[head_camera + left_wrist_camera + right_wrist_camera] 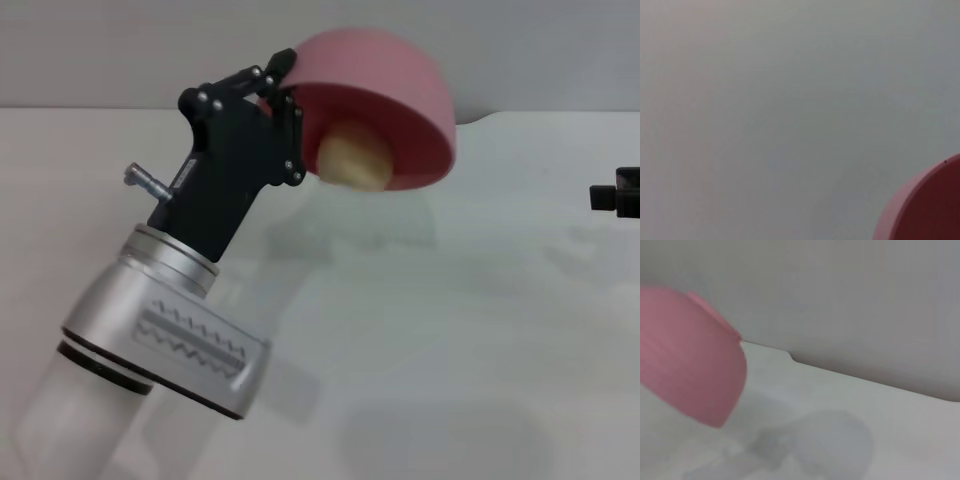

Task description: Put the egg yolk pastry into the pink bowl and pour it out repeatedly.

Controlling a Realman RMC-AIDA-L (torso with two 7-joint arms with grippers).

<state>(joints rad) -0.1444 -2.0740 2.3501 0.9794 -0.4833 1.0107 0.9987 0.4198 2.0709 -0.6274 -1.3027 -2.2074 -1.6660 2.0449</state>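
My left gripper point(283, 100) is shut on the rim of the pink bowl point(400, 75) and holds it high above the white table, tipped steeply so its opening faces down and toward me. The pale tan-yellow egg yolk pastry point(352, 158) sits inside the bowl at its lower rim. The bowl's rim also shows in the left wrist view point(927, 207), and its outside shows in the right wrist view point(687, 357). My right gripper point(618, 194) is at the right edge of the head view, well above the table.
The white table point(450, 340) spreads under the bowl, with the bowl's shadow on it. A grey wall point(850, 295) stands behind the table's far edge.
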